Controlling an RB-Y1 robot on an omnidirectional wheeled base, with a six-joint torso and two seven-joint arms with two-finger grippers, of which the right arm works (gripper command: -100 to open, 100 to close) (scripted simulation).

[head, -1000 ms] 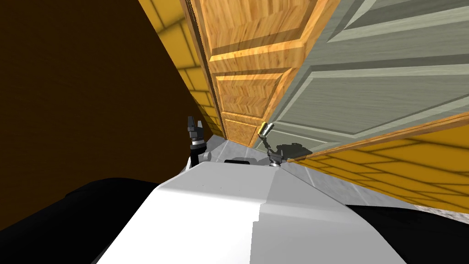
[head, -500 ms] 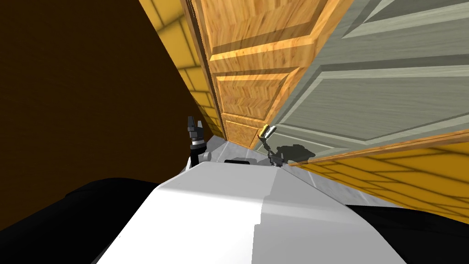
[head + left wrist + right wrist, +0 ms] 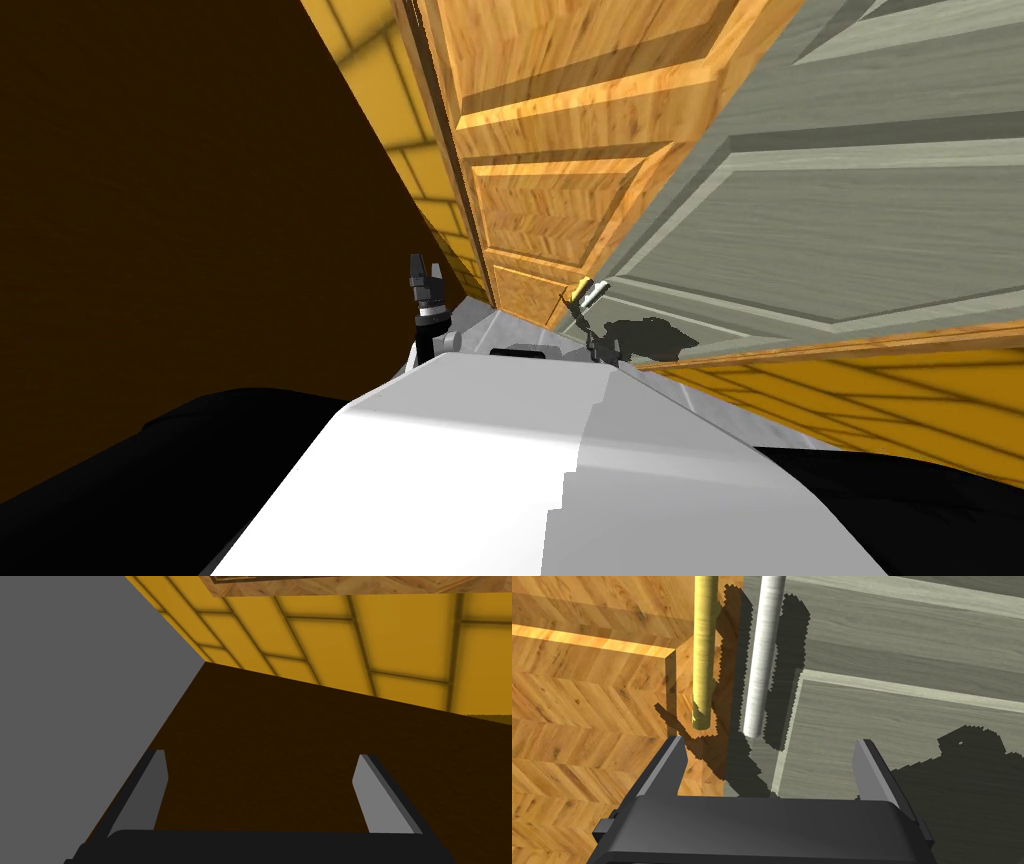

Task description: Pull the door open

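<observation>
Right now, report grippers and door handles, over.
Right gripper open, just short of yellow handle on wooden door and white handle on grey door, gripping neither. Left gripper open, up by dark brown wall. Nothing blocking the handles.

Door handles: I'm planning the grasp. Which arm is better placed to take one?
Right. The right tool, open, points at the yellow handle and white handle, both just beyond its fingers. The left tool, open too, faces a dark brown wall.
</observation>
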